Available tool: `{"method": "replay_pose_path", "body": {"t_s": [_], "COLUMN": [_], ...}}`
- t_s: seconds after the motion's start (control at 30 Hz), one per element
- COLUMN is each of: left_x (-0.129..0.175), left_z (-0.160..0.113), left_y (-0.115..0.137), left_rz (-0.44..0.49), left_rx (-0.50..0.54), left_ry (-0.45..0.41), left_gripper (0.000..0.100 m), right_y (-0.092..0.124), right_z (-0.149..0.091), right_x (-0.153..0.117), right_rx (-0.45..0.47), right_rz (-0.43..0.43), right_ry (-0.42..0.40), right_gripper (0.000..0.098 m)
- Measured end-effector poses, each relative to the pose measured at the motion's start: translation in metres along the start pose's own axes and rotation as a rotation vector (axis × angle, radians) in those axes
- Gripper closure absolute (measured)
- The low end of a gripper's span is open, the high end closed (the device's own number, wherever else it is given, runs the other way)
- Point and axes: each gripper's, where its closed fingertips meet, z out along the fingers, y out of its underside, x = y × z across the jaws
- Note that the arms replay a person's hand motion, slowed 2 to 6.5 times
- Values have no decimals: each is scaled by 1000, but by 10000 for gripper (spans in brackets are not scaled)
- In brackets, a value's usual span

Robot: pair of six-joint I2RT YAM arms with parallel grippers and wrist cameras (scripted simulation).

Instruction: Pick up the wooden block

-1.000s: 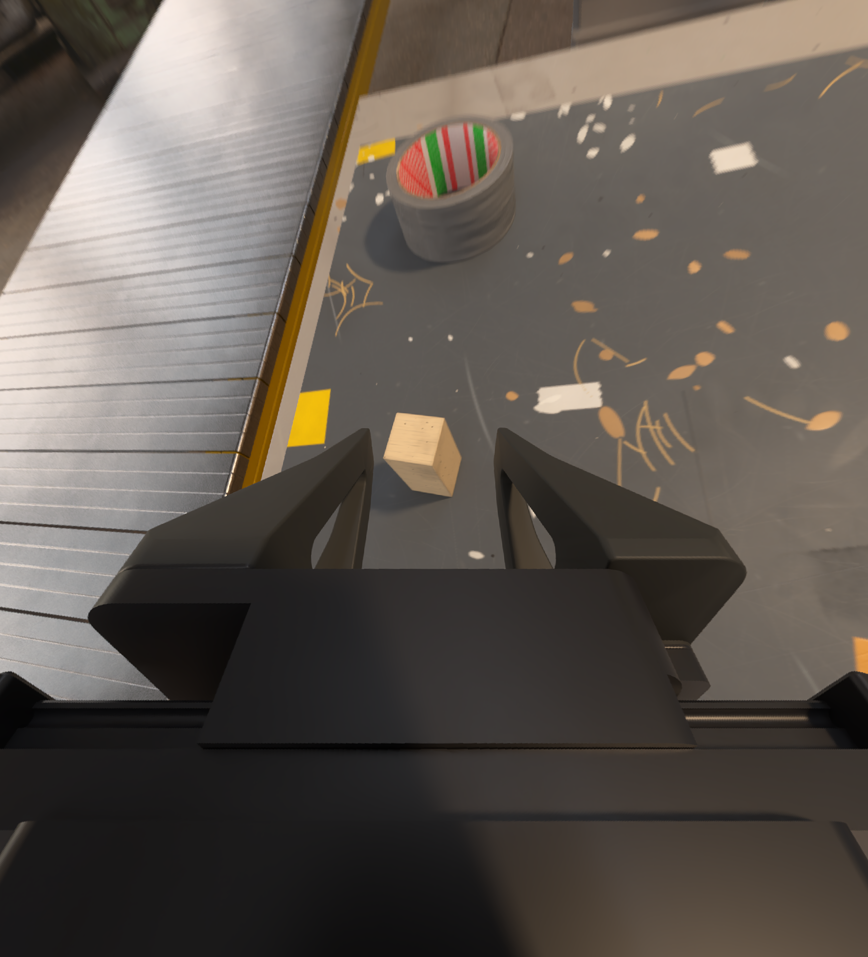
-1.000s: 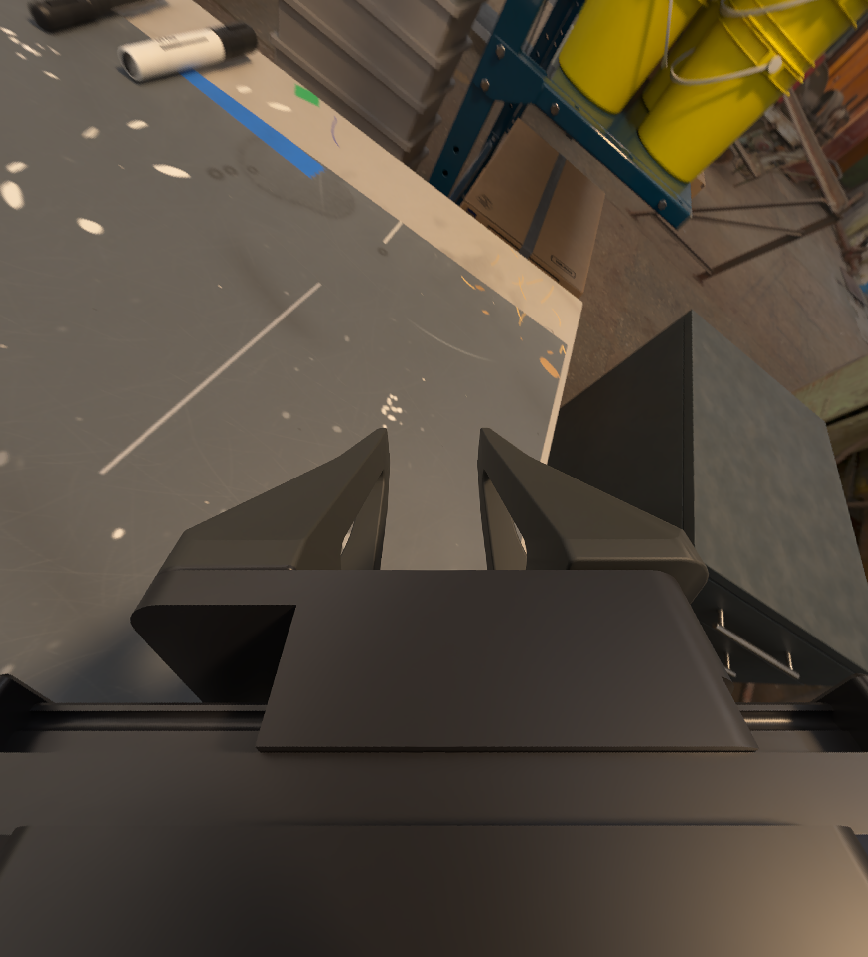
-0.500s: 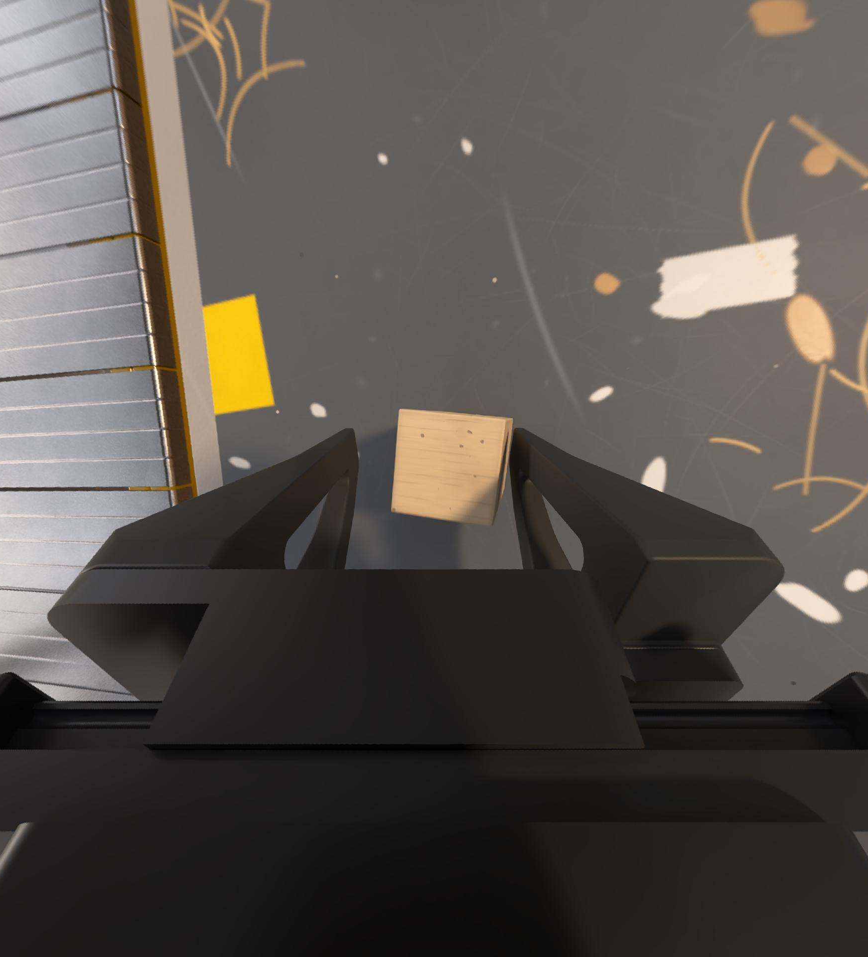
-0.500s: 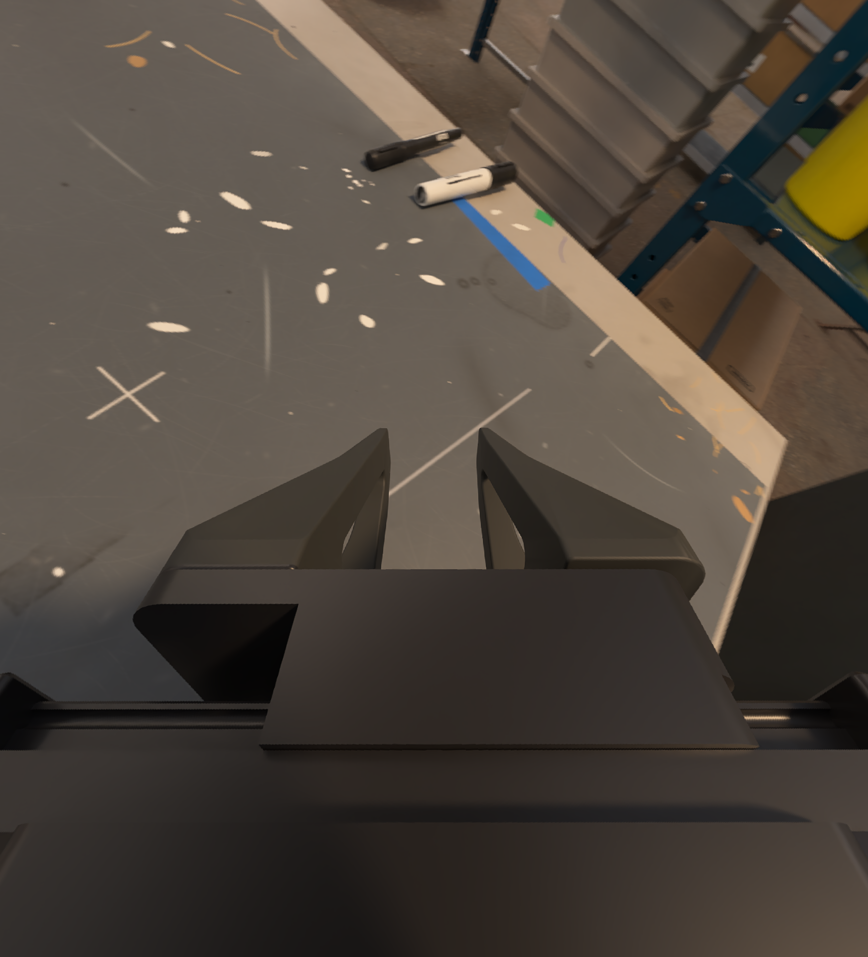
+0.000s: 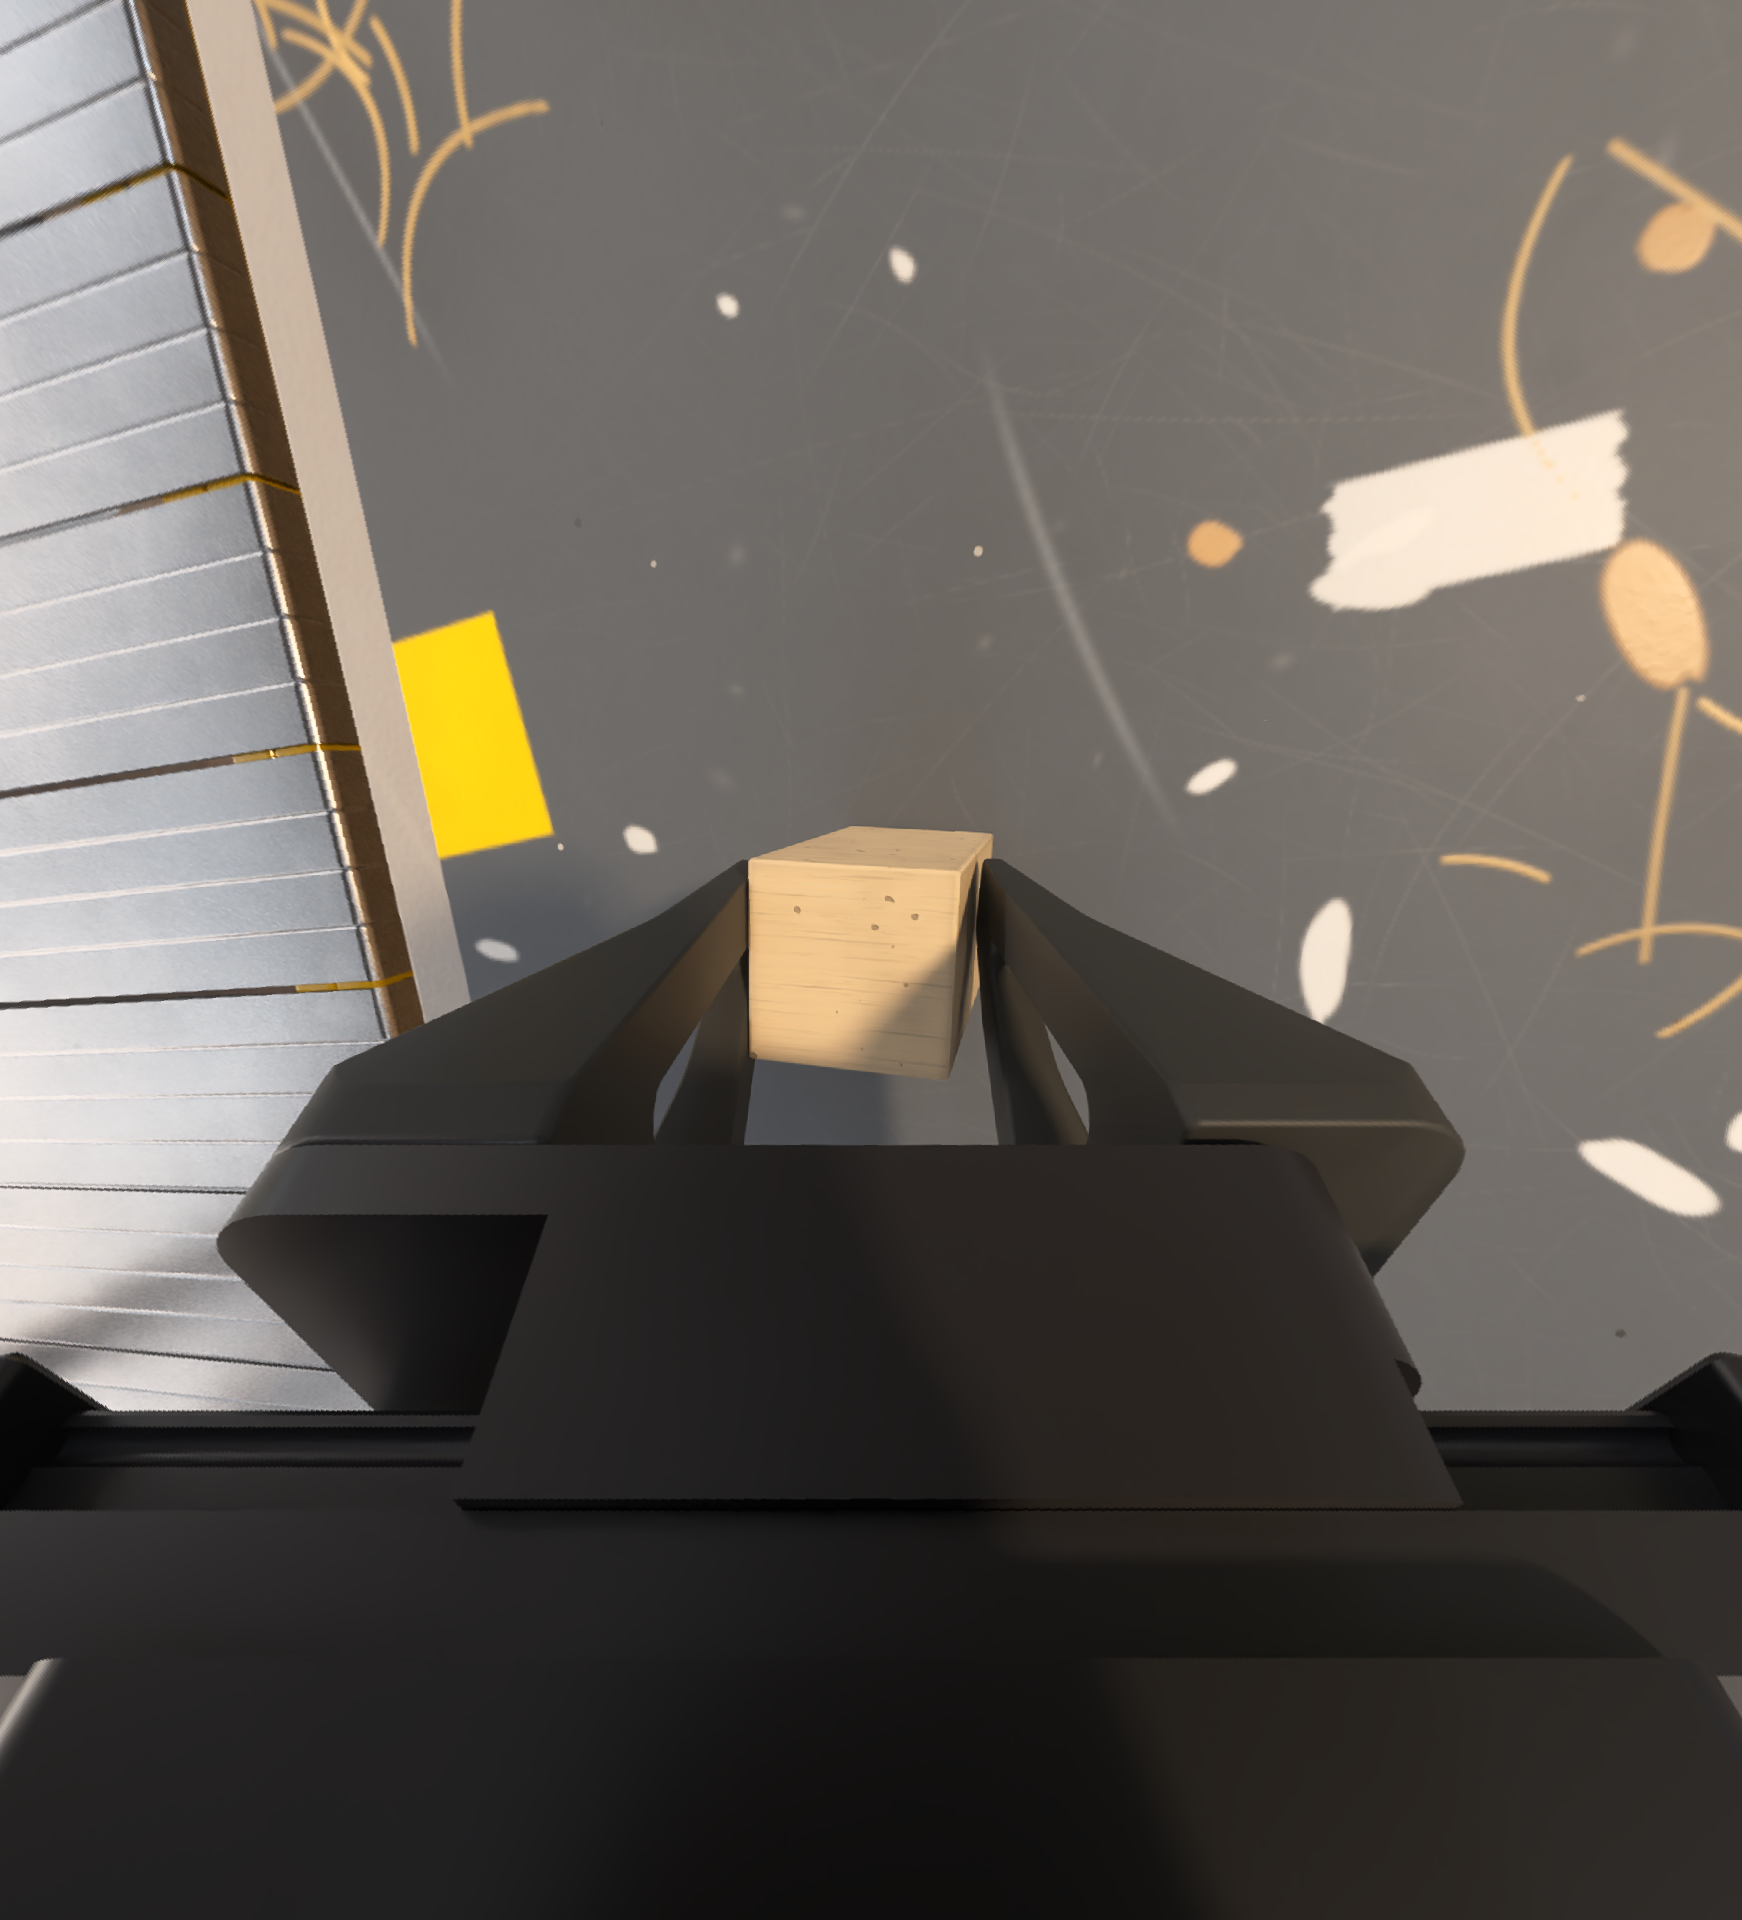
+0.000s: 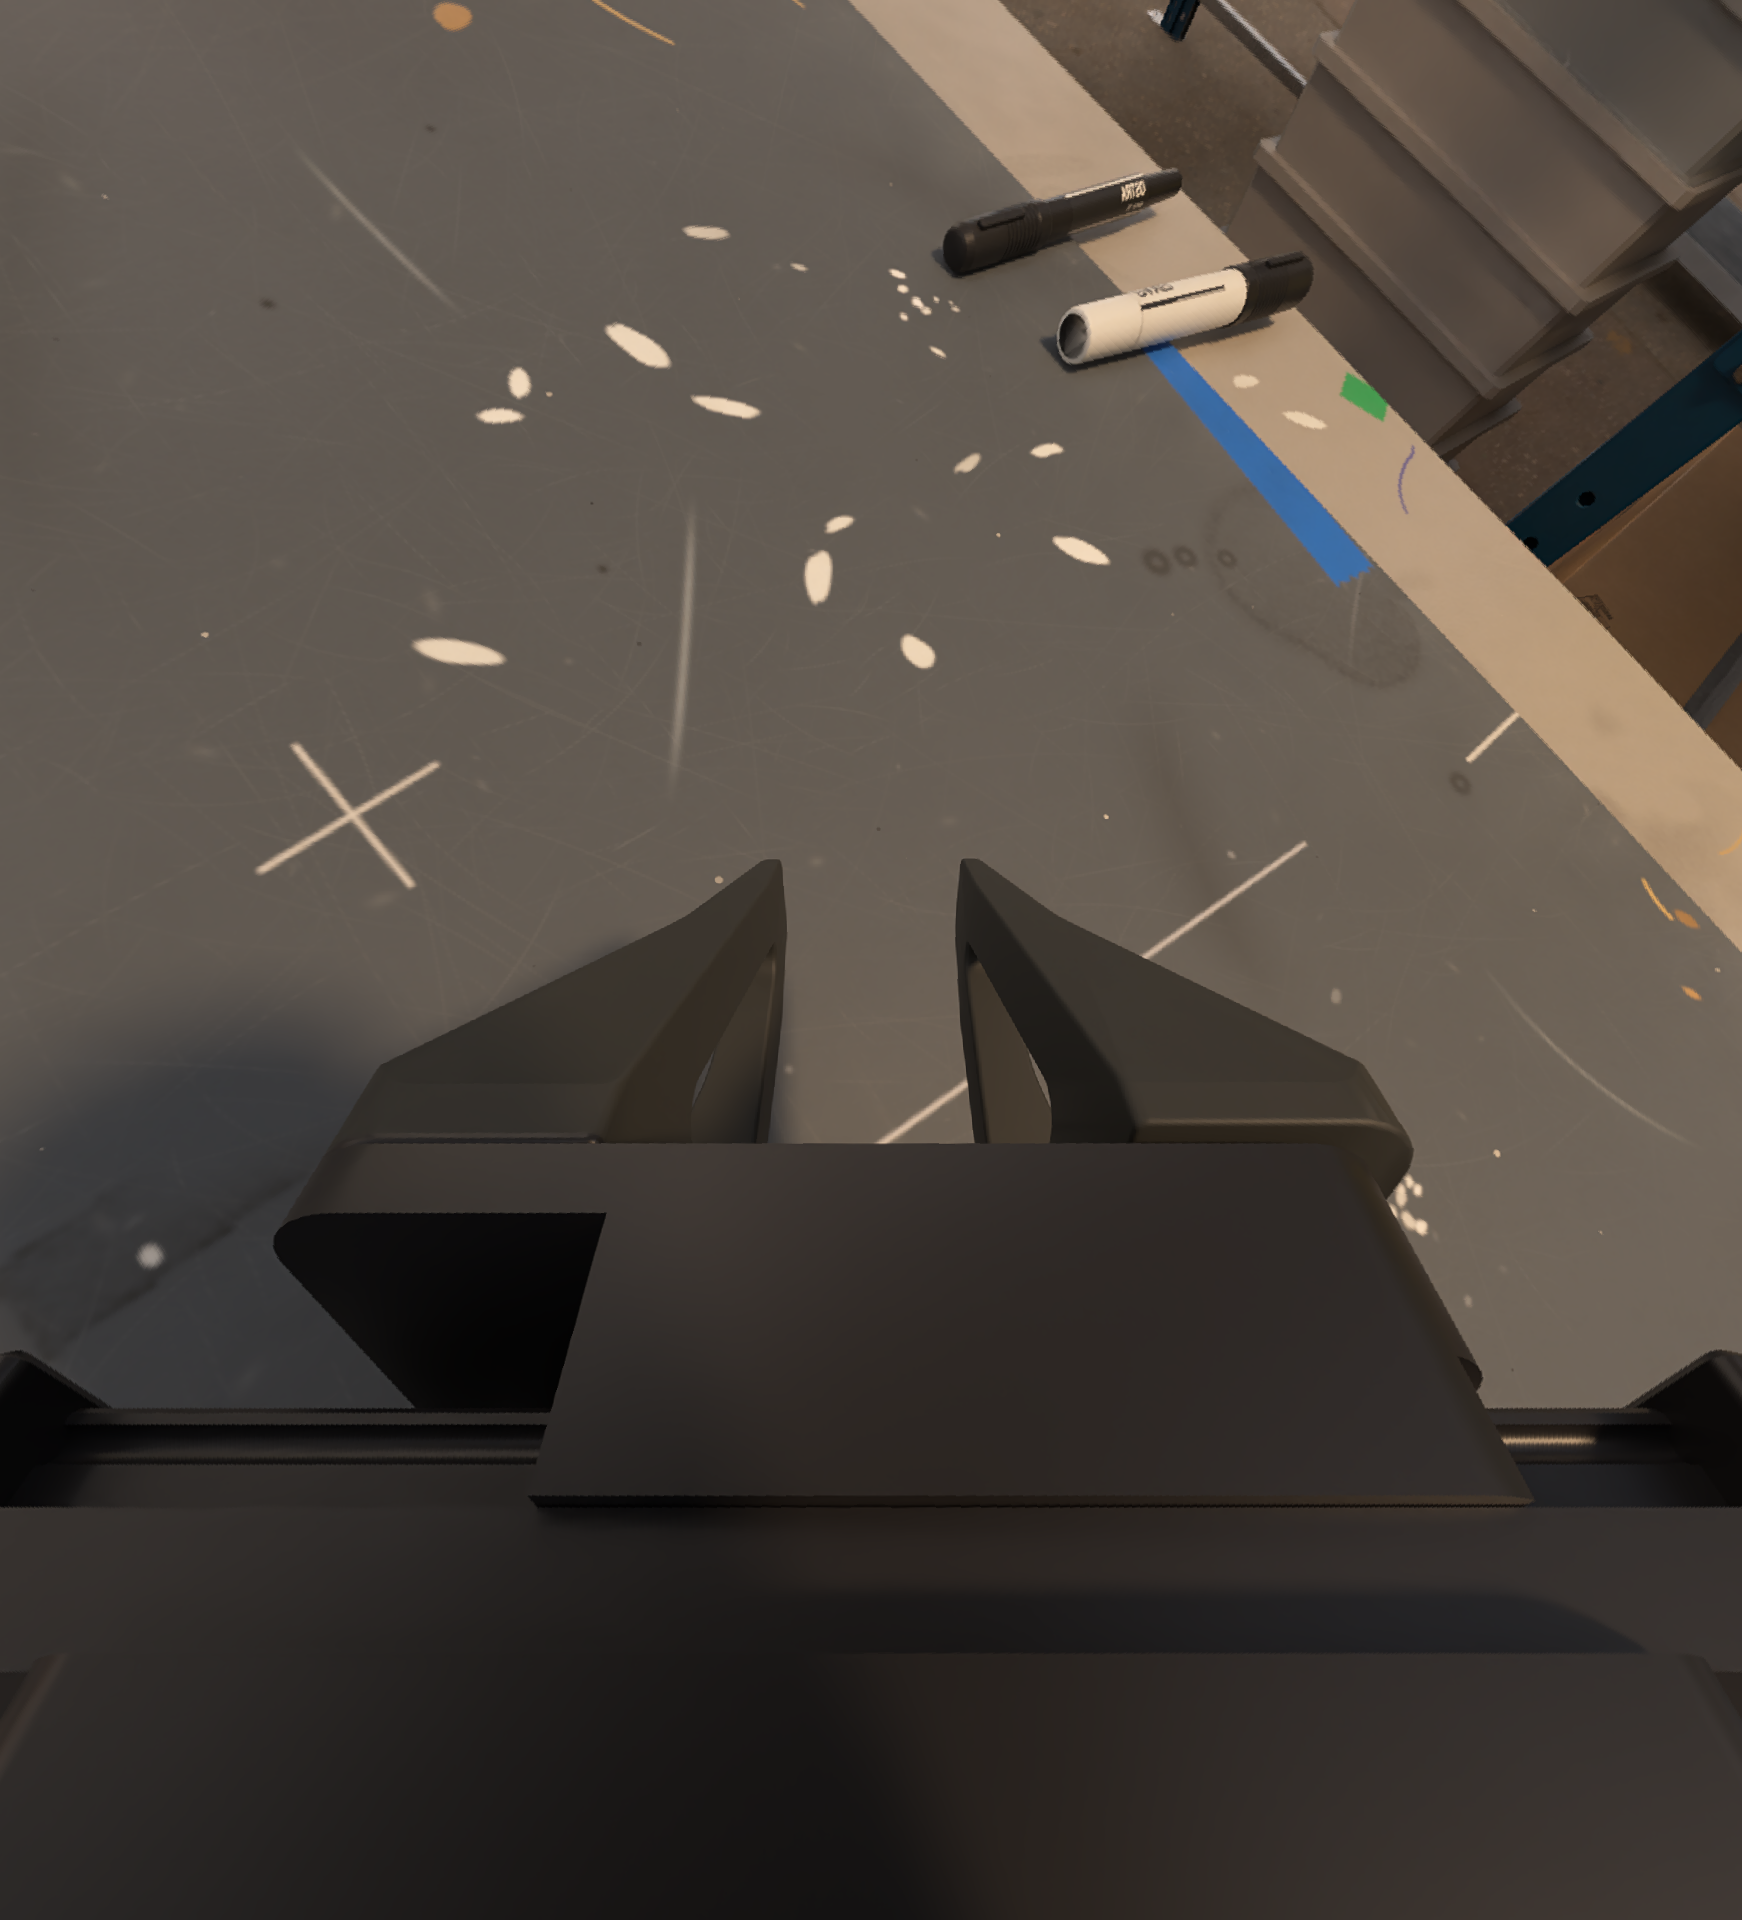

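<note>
**Left tool clamped on the wooden block; right tool empty**

The left tool [image 5: 865, 883] has its two fingers pressed against opposite sides of the wooden block [image 5: 856, 961], which sits between the fingertips at 12 o'clock from the wrist, above the grey desk [image 5: 950, 468]. A yellow tape patch [image 5: 467, 732] lies at 10 o'clock of the block and a white tape strip [image 5: 1469, 525] at 2 o'clock. Half a second ago the fingers stood wider, with a gap on the block's left side; now both touch it.

The right tool [image 6: 869, 883] holds nothing, its fingers a narrow gap apart. A black marker [image 6: 1059, 220] and a white marker [image 6: 1184, 310] lie at 1 o'clock, nearer in view than before.
</note>
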Motion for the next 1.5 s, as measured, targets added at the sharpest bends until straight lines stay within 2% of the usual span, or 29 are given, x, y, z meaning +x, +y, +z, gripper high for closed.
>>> {"method": "replay_pose_path", "body": {"t_s": [0.1, 0.6, 1.2, 1.5], "left_x": [2, 11, 5, 3], "left_z": [-9, -55, -124, -161], "left_y": [-4, -22, -38, -42], "left_rz": [15, 91, 239, 278], "left_rx": [19, 51, -94, -166], "left_ry": [-3, 0, -111, -161], "left_gripper": [686, 686, 686, 686], "right_y": [2, 1, -6, -14], "right_z": [4, 15, 28, 35], "right_x": [0, 7, 1, 0], "right_rx": [-10, -21, -14, 1], "right_rz": [-3, -33, -75, -100], "right_ry": [-2, -2, -34, -55], "right_gripper": [704, 715, 718, 718]}}
